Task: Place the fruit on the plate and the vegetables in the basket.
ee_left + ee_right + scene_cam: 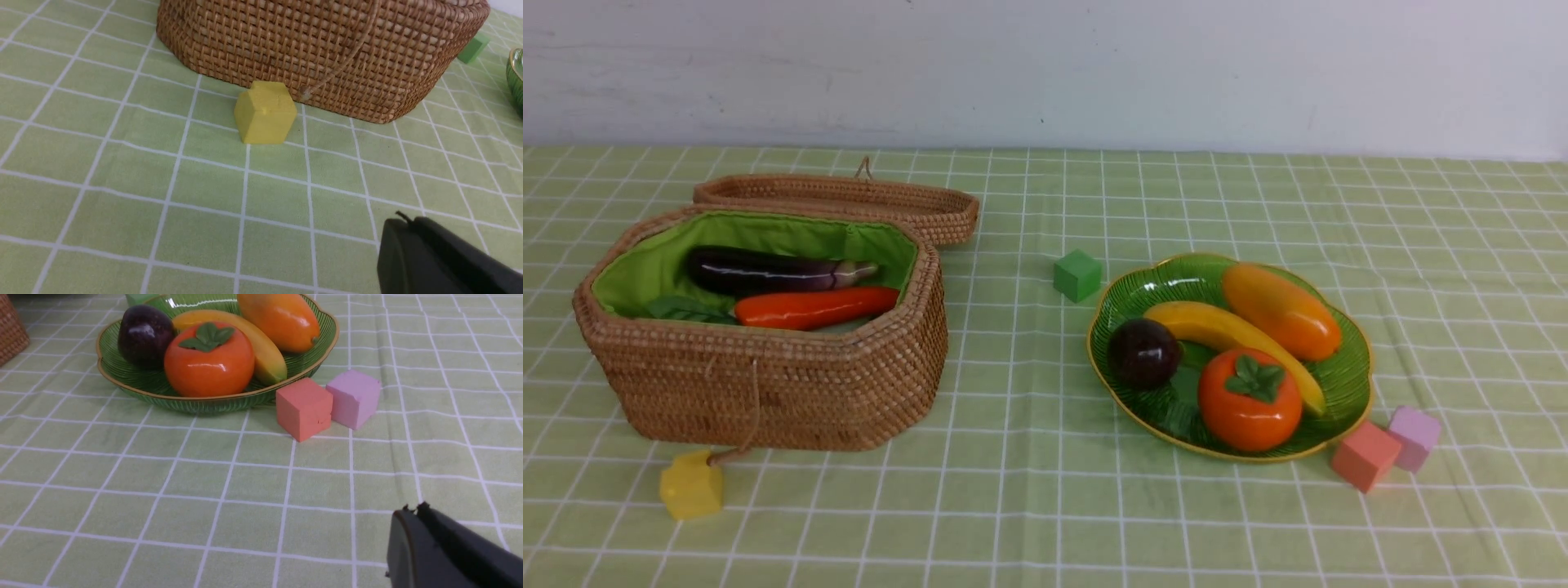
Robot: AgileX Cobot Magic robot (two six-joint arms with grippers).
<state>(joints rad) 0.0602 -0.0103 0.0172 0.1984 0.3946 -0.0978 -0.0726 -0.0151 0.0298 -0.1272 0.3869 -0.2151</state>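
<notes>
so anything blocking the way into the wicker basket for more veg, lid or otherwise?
Nothing visible does. The tan woven wicker basket is open on top, its woven lid folded back behind it. The small yellow block sits at its front base, outside it.

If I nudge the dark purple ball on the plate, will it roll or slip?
The dark purple ball looks round, so it would probably roll. Its glossy highlights suggest a slick skin that a tool may slide off. It sits against the banana inside the plate, whose raised rim would likely contain it.
</notes>
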